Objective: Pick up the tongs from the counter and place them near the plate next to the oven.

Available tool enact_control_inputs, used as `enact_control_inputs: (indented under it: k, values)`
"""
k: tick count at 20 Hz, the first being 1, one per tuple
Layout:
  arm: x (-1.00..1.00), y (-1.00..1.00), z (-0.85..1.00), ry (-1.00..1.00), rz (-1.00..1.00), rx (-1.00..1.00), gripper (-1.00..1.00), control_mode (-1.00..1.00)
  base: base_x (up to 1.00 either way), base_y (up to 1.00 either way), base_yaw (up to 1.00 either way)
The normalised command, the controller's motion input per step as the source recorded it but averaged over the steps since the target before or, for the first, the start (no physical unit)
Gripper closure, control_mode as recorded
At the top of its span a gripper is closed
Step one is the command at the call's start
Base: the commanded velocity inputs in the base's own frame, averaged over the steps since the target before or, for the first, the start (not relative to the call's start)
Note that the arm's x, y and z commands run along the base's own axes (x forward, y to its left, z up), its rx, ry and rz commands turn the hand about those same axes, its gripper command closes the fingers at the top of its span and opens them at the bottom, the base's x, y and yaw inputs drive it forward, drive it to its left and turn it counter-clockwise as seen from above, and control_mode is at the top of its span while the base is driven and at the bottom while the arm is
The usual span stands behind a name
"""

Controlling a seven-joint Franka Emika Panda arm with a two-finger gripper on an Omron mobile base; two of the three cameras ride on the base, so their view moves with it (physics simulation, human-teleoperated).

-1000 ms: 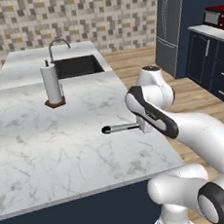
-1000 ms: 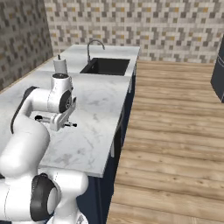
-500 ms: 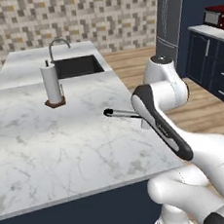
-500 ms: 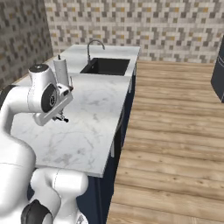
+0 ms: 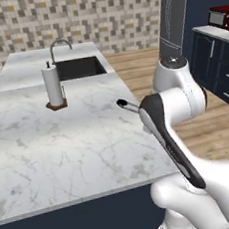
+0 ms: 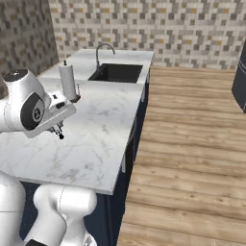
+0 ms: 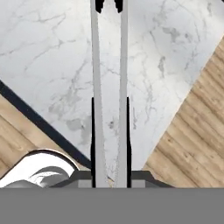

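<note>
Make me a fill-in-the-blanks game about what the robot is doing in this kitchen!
1. The gripper is shut on the ____.
2. The tongs are lifted above the marble ____.
3. The paper-towel roll stands upright near the dark ____.
4. The floor beside the counter is made of ____.

Missing words: tongs; counter; sink; wood
</note>
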Motion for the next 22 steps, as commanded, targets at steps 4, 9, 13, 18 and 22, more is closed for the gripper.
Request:
enact_control_inputs:
  k: [4,9,13,18,22]
  values:
    - [-0.77,-0.17,0.00,-0.26,-0.19,0.10,1.00,-1.00,0.00,0.00,0.00]
    - [-0.56,-0.11,-0.03,-0.12,-0.19,0.09,1.00,1.00,-0.14,-0.02,-0.08]
    - [0.00,0.00,0.00,0.00,0.00,0.00,1.00,1.00,-0.66,-0.02,-0.60]
    - [0.00,0.00,0.00,0.00,0.00,0.00,1.00,1.00,-0.52,0.00,-0.69]
    - [0.00,0.00,0.00,0.00,0.00,0.00,1.00,1.00,-0.37,-0.02,-0.68]
